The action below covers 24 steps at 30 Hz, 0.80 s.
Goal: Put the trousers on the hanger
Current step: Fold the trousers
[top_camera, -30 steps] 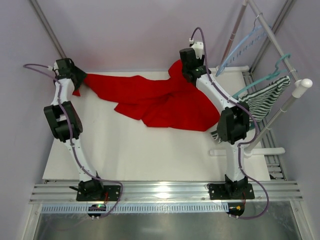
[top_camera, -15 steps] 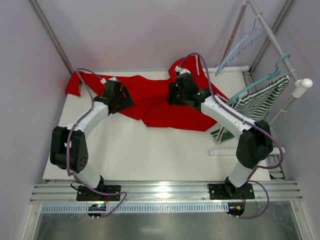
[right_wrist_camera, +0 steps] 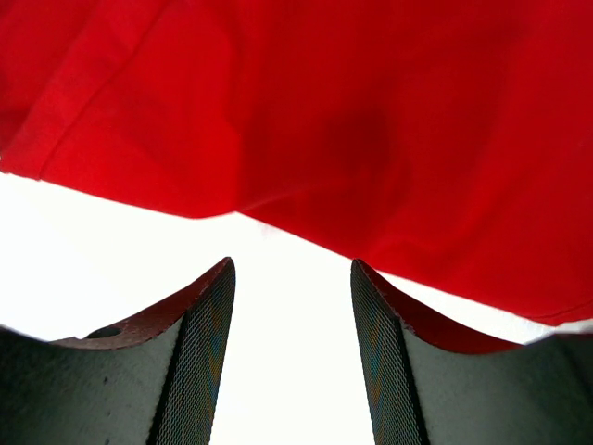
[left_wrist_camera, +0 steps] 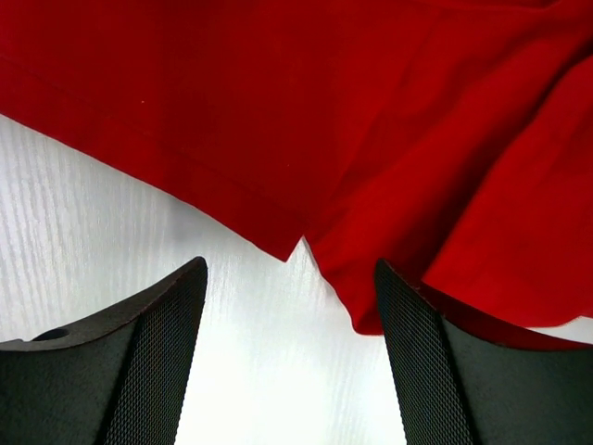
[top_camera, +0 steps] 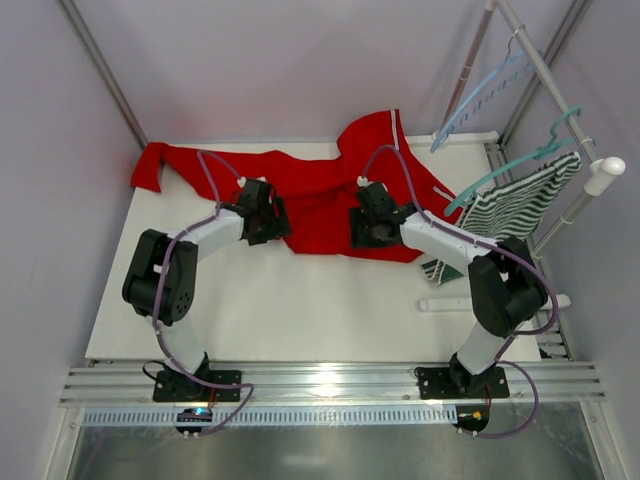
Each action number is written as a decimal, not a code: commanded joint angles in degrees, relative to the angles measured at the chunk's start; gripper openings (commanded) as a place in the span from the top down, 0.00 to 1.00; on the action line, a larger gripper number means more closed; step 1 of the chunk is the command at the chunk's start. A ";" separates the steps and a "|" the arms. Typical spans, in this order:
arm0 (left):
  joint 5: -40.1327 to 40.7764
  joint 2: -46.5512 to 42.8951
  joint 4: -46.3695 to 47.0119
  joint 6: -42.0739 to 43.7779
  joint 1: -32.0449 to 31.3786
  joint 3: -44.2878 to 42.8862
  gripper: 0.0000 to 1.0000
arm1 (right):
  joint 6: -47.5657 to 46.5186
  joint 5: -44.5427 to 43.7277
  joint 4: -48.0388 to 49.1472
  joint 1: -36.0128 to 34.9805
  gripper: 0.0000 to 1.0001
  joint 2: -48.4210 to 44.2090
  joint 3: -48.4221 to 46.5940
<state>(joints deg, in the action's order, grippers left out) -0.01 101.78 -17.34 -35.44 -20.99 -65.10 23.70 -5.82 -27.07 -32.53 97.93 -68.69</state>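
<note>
The red trousers lie spread across the far half of the white table, one leg reaching to the far left corner, the waistband with white trim at the far right. They fill the top of the left wrist view and the right wrist view. My left gripper is open and empty over the near hem; its jaws frame bare table just short of the cloth edge. My right gripper is open and empty at the near hem too. The pale blue hanger hangs on the rack at the far right.
A darker teal hanger holds a green-and-white striped garment on the rack's white rail at the right. A white bar lies at the table's right edge. Purple walls stand on the left and at the back.
Both arms swung inward and nearer, from the trousers' far ends to the near hem. The cloth they held was let go; the left leg now lies loose at the far left.
</note>
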 commanded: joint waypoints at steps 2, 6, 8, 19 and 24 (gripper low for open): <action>4.14 4.47 0.65 0.99 -1.68 -3.18 0.29 | 0.02 0.73 3.95 -0.16 0.44 -5.64 2.59; 7.91 7.12 -2.07 0.90 -2.65 -6.08 0.38 | 2.04 0.90 7.19 -0.16 0.44 -6.61 6.88; 10.19 8.26 -4.44 0.81 -2.65 -7.23 0.49 | 3.54 0.12 9.56 -0.16 0.44 -7.48 8.47; 21.44 2.03 -18.06 0.64 -2.74 -12.50 1.00 | 5.30 -10.34 8.17 0.98 0.44 -4.41 8.30; 25.59 -4.39 -26.93 0.64 -2.39 -14.88 1.00 | 5.83 -11.14 7.12 2.21 0.44 -5.47 9.18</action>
<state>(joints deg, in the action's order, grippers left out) 19.33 104.16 -35.81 -35.38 -23.66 -76.49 28.45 -13.98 -20.27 -30.87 93.62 -59.46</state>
